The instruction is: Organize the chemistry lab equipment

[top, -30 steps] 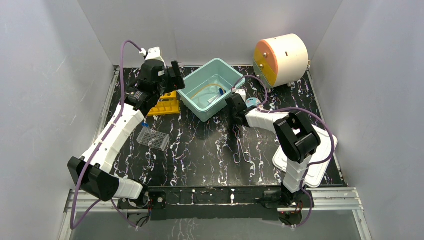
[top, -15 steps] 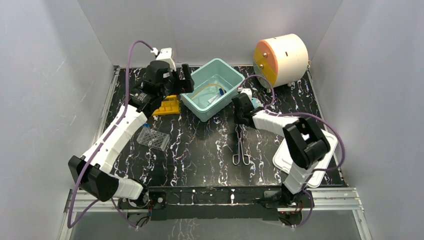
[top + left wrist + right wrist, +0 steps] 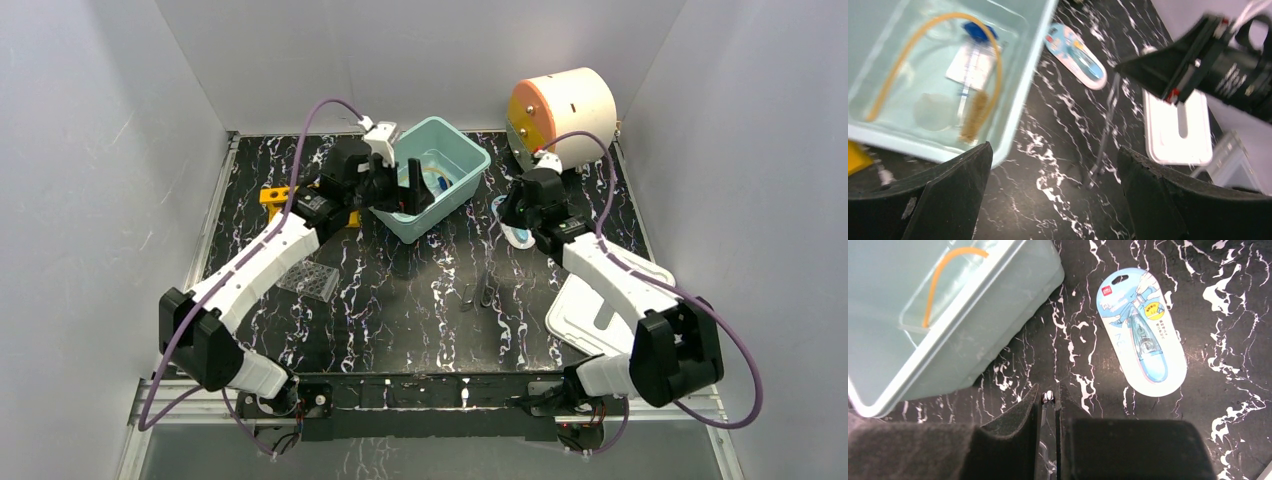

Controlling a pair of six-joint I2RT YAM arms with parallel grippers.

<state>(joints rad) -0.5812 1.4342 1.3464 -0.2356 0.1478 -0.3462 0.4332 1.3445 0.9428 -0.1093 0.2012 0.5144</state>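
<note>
Right hand (image 3: 1049, 392) has been clamped on the metal tongs (image 3: 1105, 132) and swung beside the blue card (image 3: 1143, 330). Left hand (image 3: 1053, 157), fingers wide apart, has been brought over the bin (image 3: 998, 325). Tongs are judged ready for binning.

Teal bin (image 3: 978, 335): one. Inside it: one amber rubber tube (image 3: 943, 17), one blue-capped clear tube (image 3: 970, 70), one white card (image 3: 954, 70), one small glass dish (image 3: 933, 111), one bristle brush (image 3: 975, 117).

Elsewhere: one yellow tube rack (image 3: 272, 192), one clear holed rack (image 3: 308, 281), one metal forceps (image 3: 1105, 135), one blister-packed blue tool (image 3: 1143, 332), one white lidded tray (image 3: 1163, 135), one white-and-orange drum (image 3: 570, 115).
</note>
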